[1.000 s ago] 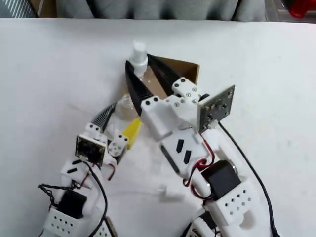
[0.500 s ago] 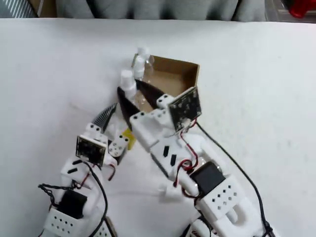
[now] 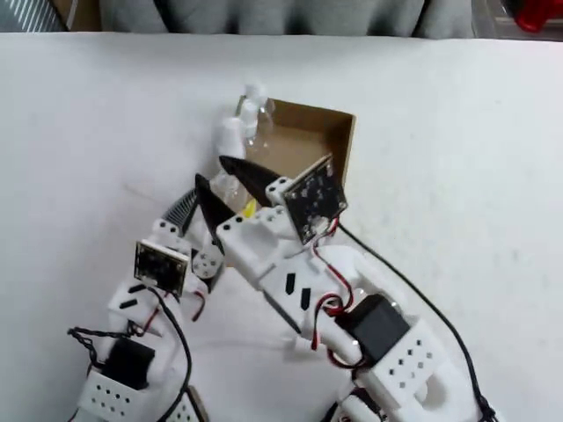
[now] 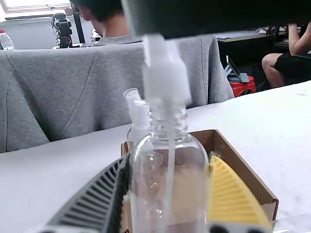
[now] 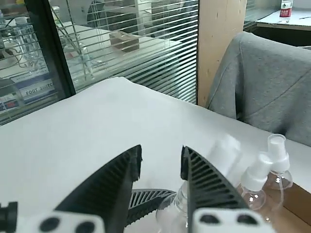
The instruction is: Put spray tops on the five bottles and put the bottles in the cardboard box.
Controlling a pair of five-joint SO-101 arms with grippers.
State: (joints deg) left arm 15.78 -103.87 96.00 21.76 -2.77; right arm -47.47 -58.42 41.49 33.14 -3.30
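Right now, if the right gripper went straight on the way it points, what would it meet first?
Probably the clear bottle in the left gripper: it lies ahead of the open right gripper. The white spray top on the clear bottle in the left gripper sits beside one finger, so it might brush that first; depth unclear.

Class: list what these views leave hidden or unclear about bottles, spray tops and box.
High view: the right arm covers the cardboard box's near end, so its bottles cannot be counted.
Left wrist view: a dark shape overhead hides the spray top's head.
Right wrist view: the spray top is blurred; the right gripper hides most of the held bottle.
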